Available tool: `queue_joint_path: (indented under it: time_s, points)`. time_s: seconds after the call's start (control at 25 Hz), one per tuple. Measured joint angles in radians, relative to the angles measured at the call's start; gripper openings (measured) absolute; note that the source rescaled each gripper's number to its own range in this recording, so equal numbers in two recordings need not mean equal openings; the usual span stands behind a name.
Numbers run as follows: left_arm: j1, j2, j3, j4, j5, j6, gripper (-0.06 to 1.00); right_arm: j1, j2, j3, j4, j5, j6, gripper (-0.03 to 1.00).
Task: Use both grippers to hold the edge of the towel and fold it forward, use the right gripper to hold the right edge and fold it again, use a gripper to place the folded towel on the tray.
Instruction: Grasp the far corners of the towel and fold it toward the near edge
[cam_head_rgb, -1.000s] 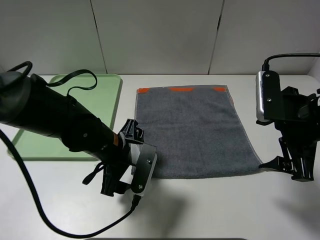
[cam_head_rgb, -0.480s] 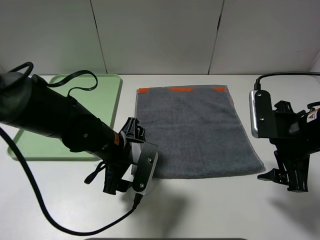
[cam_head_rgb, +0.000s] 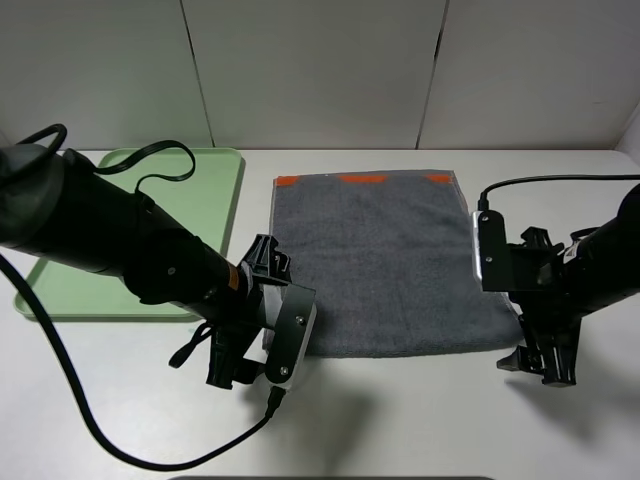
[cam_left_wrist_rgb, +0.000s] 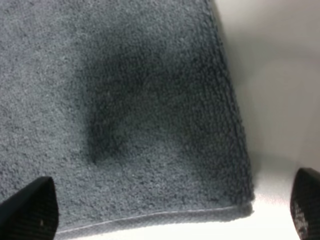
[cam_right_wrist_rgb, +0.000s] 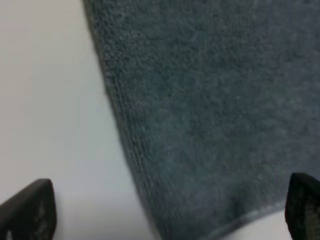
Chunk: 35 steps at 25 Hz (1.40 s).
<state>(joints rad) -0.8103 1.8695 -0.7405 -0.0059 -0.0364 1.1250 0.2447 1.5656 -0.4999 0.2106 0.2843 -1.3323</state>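
Since a second ago the right arm has swung inward and lower, so the right claw (cam_head_rgb: 537, 366) now hangs at the near right corner of the towel (cam_head_rgb: 385, 265). The left arm has hardly shifted, and the left claw (cam_head_rgb: 235, 372) sits at the near left corner.

From the high camera the towel lies flat and unfolded on the white counter (cam_head_rgb: 420, 430). Its orange marks (cam_head_rgb: 362, 179) run along the far hem, and the edge of the towel (cam_head_rgb: 410, 352), plain grey, faces the arms. The light green tray (cam_head_rgb: 215, 185) rests on the counter left of the towel, close beside it but apart, partly hidden by the left arm. Nothing lies on the part that shows.

That camera does not show how either claw's jaws stand; the wrist cameras do. The left wrist view has two black fingertips (cam_left_wrist_rgb: 30, 212) at opposite borders, spread wide, with the towel's corner and hem between them and bare counter past the side edge. The right wrist view shows the same wide spread, one fingertip (cam_right_wrist_rgb: 27, 210) over bare counter and the other over cloth. Neither claw is holding anything. Whether the tips touch the cloth cannot be told.
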Motion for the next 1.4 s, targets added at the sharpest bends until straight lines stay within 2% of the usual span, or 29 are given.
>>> queue_joint_path:
  time_s: [0.28,0.92,1.12,1.4]
  points:
    - [0.000,0.000,0.000,0.000,0.000,0.000,0.92,0.000,0.115,0.003,0.000,-0.049,-0.001,1.00]
    - [0.000,0.001,0.000,0.000,0.016,0.000,0.88,0.000,0.120,0.002,0.004,-0.103,0.026,1.00]
    - [0.000,0.001,0.000,-0.003,0.052,-0.001,0.79,0.000,0.120,0.002,0.004,-0.116,0.041,1.00]
    - [0.000,0.007,0.000,-0.003,0.071,-0.001,0.57,0.000,0.123,0.002,0.001,-0.126,0.043,0.83]
